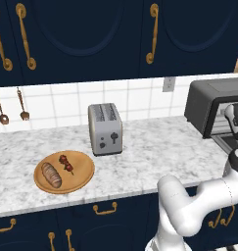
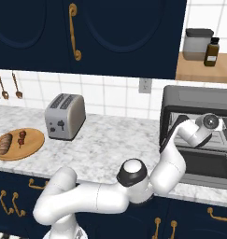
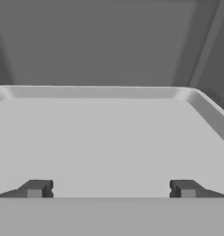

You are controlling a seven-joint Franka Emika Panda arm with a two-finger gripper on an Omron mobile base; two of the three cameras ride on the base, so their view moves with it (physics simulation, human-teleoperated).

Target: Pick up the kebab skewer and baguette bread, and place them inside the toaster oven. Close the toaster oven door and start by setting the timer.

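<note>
1. The white arm is reaching far to the right, with its hand pushed into the mouth of the toaster oven (image 2: 199,100), which is sitting at the right end of the marble counter (image 1: 154,152).
2. The gripper (image 3: 111,189) is standing wide open with nothing between its fingers, hovering just above a pale grey tray (image 3: 109,133) inside the oven.
3. The toaster oven door (image 2: 203,165) is lying folded down and open, below the hand.
4. The kebab skewer (image 1: 66,163) and the baguette bread (image 1: 51,174) are lying side by side on a round wooden plate (image 1: 79,179), well apart from the gripper, at the left end of the counter.
5. A silver two-slot toaster (image 1: 105,128) is standing between the plate and the oven.
</note>
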